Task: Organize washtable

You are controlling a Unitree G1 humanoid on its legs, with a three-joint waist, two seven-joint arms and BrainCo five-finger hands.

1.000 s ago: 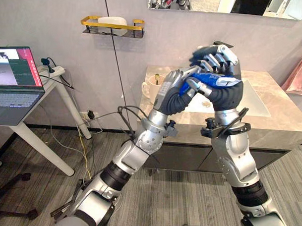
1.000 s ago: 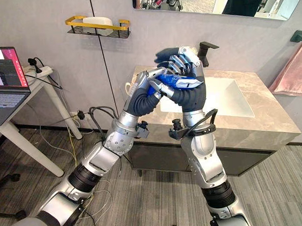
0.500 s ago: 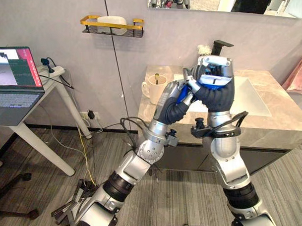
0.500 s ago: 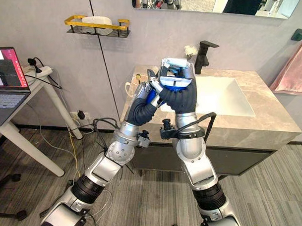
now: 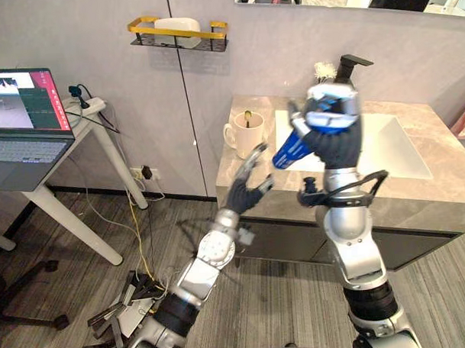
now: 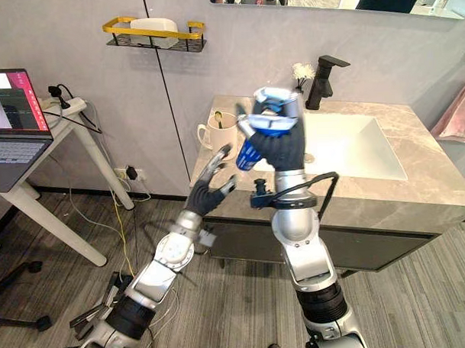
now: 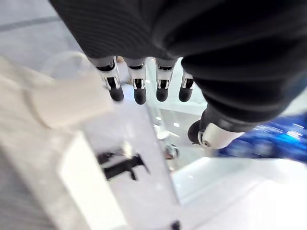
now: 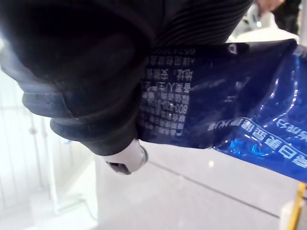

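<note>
Grey wall and a pale stone bench (image 5: 439, 188) frame the work. Raised above the bench's front edge, the right hand (image 5: 334, 132) is curled tight round a blue tube (image 8: 216, 110) — the wrist view shows glossy, crinkled foil pinched under the thumb, and the free end slants down toward the robot's left. The tube looks light and soft, likely to buckle or slip if squeezed hard, so the fuller middle of its body seems a safer hold than a flattened end. Lower and just clear of the tube, the left hand (image 5: 248, 190) hangs empty, fingers straight. Beyond stand a white mug (image 5: 242, 133), the sink (image 5: 403, 145) and a black tap (image 5: 351, 63).
</note>
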